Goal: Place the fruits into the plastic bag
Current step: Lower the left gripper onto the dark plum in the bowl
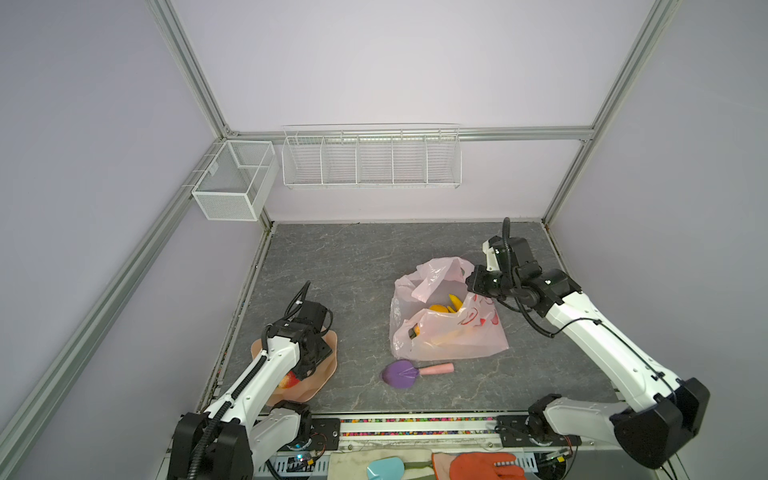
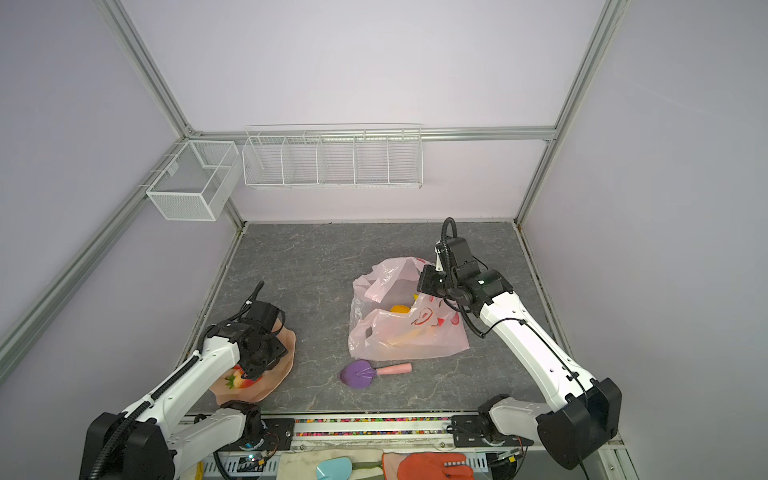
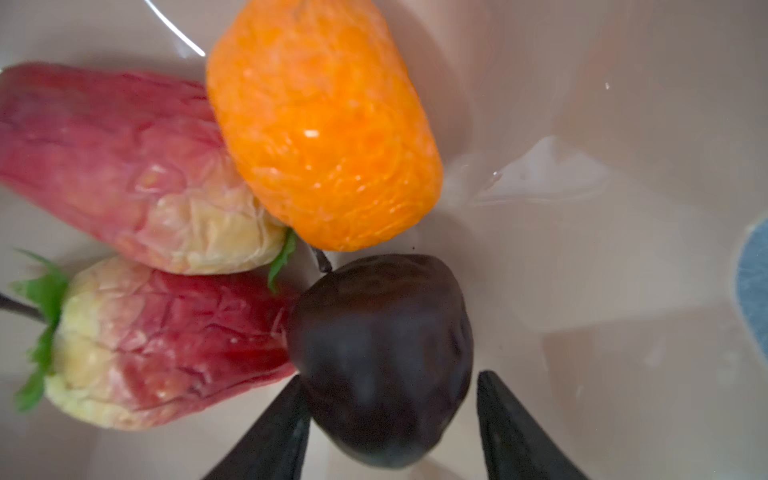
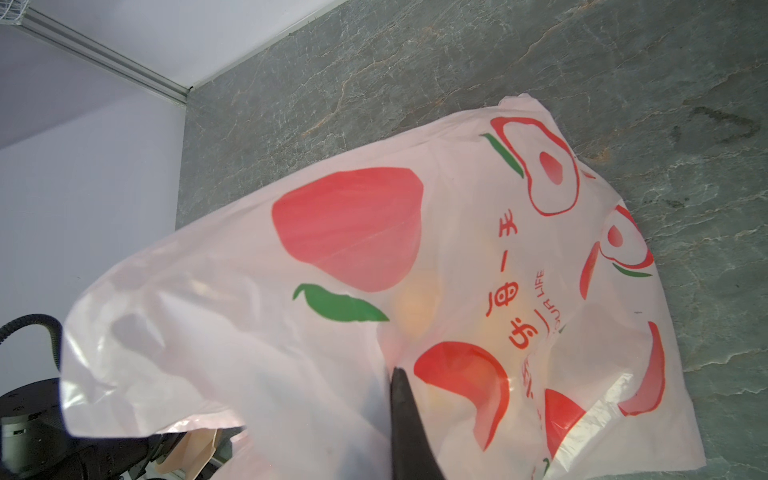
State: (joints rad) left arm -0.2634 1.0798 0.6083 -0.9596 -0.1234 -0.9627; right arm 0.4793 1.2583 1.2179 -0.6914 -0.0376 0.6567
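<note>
The pink plastic bag (image 1: 449, 332) (image 2: 407, 336) lies open right of centre with yellow bananas (image 1: 451, 305) inside. My right gripper (image 1: 471, 282) (image 4: 397, 372) is shut on the bag's far rim and holds it up. In the left wrist view the peach bowl (image 3: 582, 291) holds an orange fruit (image 3: 324, 124), two red-yellow strawberries (image 3: 124, 166) and a dark maroon ball (image 3: 382, 357). My left gripper (image 3: 390, 376) is down in the bowl (image 1: 324, 374) with its jaws either side of the ball. One finger (image 3: 286, 415) touches it; a small gap shows at the other.
A purple scoop (image 1: 401, 374) with a pink handle lies in front of the bag. Wire baskets (image 1: 372, 160) hang on the back wall and a mesh box on the left wall. An orange glove (image 1: 482, 467) lies beyond the table's front rail.
</note>
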